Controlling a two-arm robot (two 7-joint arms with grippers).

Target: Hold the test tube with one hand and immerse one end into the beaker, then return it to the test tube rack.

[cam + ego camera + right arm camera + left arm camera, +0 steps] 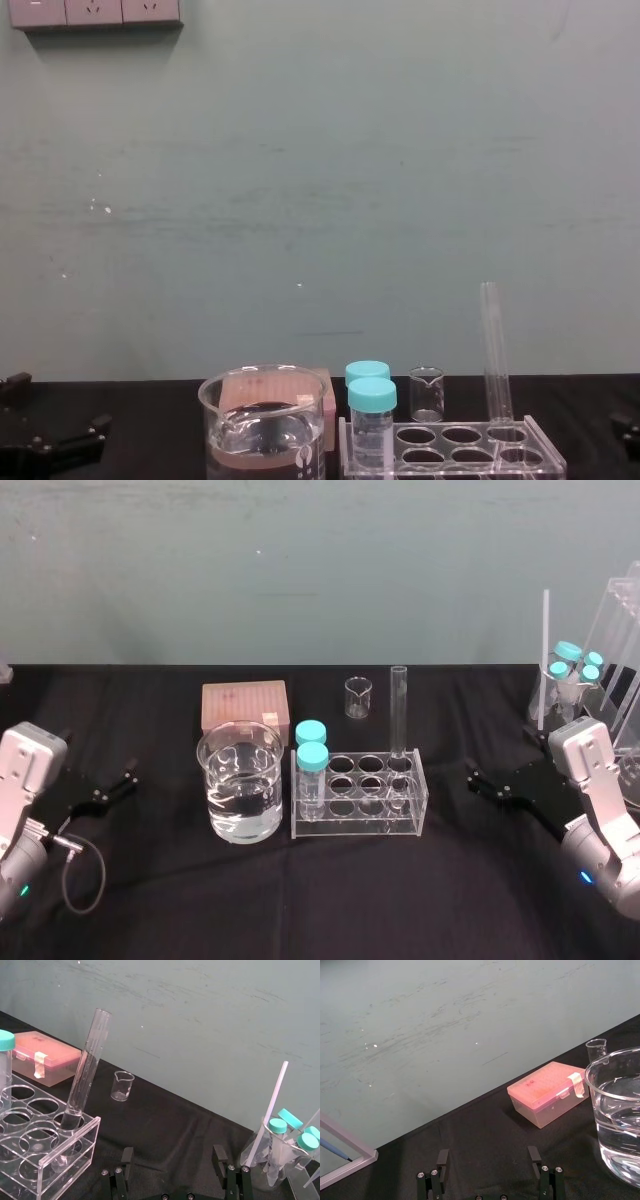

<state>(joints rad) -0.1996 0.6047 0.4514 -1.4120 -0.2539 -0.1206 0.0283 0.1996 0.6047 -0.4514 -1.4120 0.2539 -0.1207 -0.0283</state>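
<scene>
Glass test tube [399,710] stands upright in the back right hole of your test tube rack [358,826], with the beaker [240,752] just left of it. Your left tool [122,783] and right tool [474,783] both sit released, out at either side.

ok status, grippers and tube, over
Left gripper open, left of beaker. Right gripper open, right of test tube rack. Test tube upright, rack's back right hole. Teal-capped vials stand between tube and beaker.

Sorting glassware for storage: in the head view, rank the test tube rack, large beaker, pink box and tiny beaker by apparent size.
1-2. test tube rack and beaker: nearly alike, rack wider, beaker taller.
3. pink box, farther back.
4. tiny beaker.
</scene>
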